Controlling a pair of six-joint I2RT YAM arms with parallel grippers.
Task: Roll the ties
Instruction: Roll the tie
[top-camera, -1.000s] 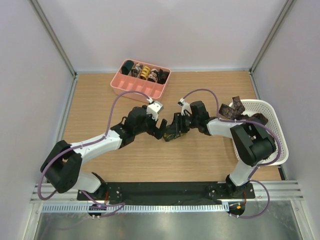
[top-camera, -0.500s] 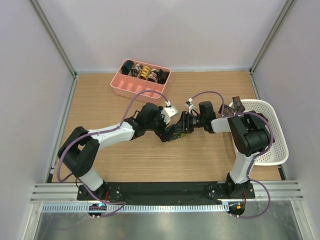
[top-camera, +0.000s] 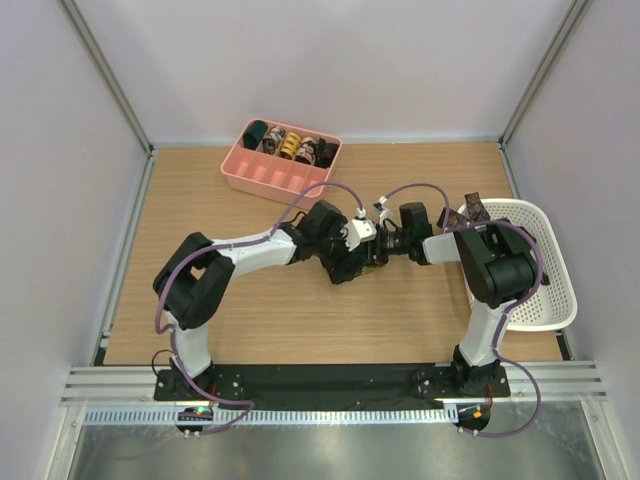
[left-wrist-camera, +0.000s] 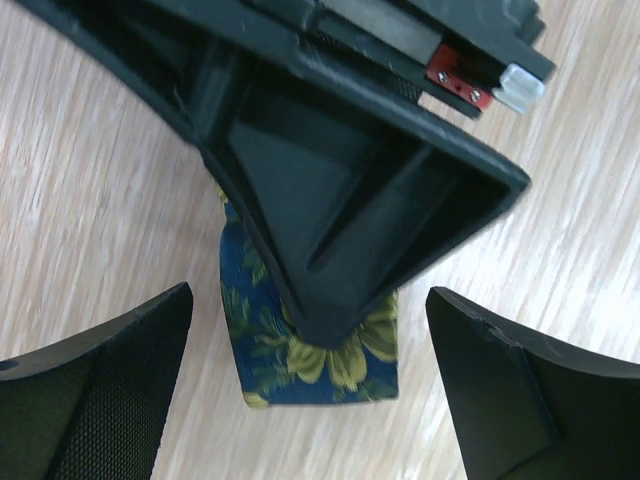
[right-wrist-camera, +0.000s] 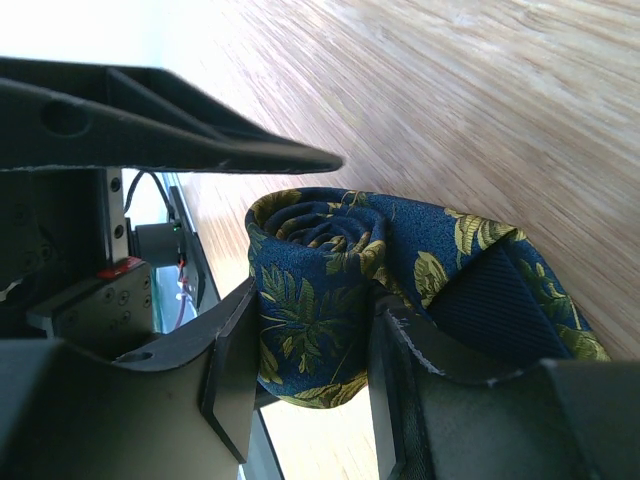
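Observation:
One of the ties, navy with a yellow-green leaf print (right-wrist-camera: 320, 300), is wound into a coil, and my right gripper (right-wrist-camera: 315, 365) is shut on it, one finger (right-wrist-camera: 232, 370) on each side. A loose end of the tie (left-wrist-camera: 310, 360) lies flat on the wood. My left gripper (left-wrist-camera: 308, 330) stands wide open around that end and around a right-hand finger (left-wrist-camera: 350, 200), touching neither. From above, the left gripper (top-camera: 350, 263) and right gripper (top-camera: 374, 250) meet at mid-table and hide most of the tie.
A pink tray (top-camera: 262, 178) at the back holds several rolled ties (top-camera: 290, 146). A white basket (top-camera: 548, 265) at the right edge holds loose dark ties (top-camera: 470, 214). Purple cables loop over both arms.
The left arm has swung right and reached in until its open jaws straddle the tie and the right gripper. The right gripper has kept its hold, shifting slightly right.

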